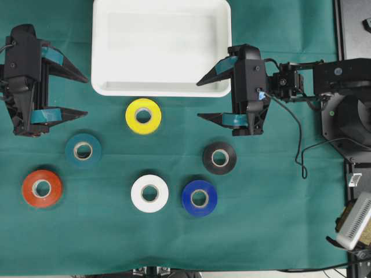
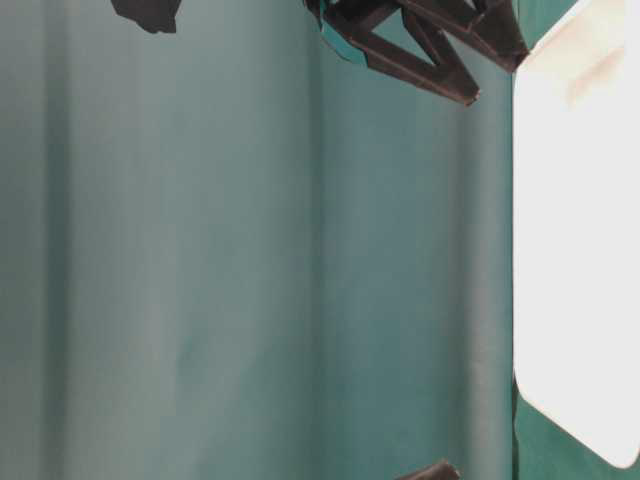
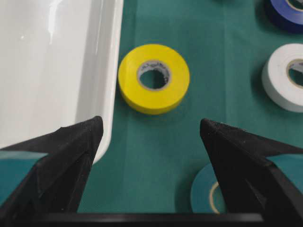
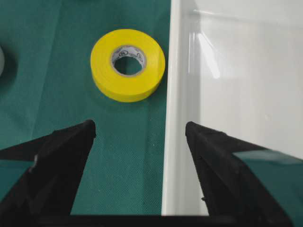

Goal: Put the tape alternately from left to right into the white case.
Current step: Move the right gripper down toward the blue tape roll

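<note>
Overhead: white case (image 1: 161, 47) sitting empty top centre, six tape rolls lying on the desk (image 1: 272, 220) below it, yellow roll (image 1: 143, 116) nearest.

Left gripper (image 1: 81, 95) and right gripper (image 1: 203, 98) hanging spread, holding nothing.

Wrist views: both facing yellow roll (image 3: 154, 79).

First pick not yet started; next, probably one gripper lowering around a roll.

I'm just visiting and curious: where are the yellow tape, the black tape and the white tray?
yellow tape (image 1: 143, 116), overhead view, on the roll's glossy yellow band.
black tape (image 1: 219, 158), overhead view, on its black ring beside the core.
white tray (image 1: 101, 52), overhead view, on its left rim.
</note>
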Available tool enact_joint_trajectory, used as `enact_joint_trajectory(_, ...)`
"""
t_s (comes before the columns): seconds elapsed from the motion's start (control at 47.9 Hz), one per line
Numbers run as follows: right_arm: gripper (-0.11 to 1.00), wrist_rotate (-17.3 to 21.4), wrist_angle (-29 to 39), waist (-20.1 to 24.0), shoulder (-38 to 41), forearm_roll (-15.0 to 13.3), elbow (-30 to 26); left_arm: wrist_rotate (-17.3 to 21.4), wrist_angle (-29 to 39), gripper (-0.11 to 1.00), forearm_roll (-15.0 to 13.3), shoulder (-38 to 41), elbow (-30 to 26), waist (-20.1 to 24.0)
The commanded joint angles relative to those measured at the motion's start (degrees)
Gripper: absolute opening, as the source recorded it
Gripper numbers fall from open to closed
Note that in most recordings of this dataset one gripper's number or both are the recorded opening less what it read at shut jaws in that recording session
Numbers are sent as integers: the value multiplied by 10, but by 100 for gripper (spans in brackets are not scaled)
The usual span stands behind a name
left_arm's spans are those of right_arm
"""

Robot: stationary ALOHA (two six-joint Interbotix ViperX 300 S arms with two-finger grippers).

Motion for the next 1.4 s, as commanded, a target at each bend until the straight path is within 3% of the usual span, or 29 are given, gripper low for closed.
enact_joint_trajectory(0.0, 84, 0, -3, 0, -4, -1, -11, 1, -2, 62, -1, -3, -14, 2)
enact_joint_trajectory(0.418, 84, 3, 0, 8, -4, -1, -10, 1, -2, 62, -1, -3, -12, 2)
enact_joint_trajectory(0.856, 84, 37, 0, 79, -4, -2, -11, 1, -2, 62, -1, -3, -11, 2)
enact_joint_trajectory(1.378, 84, 40, 0, 160, 20, -1, -25, 1, -2, 62, -1, -3, -12, 2)
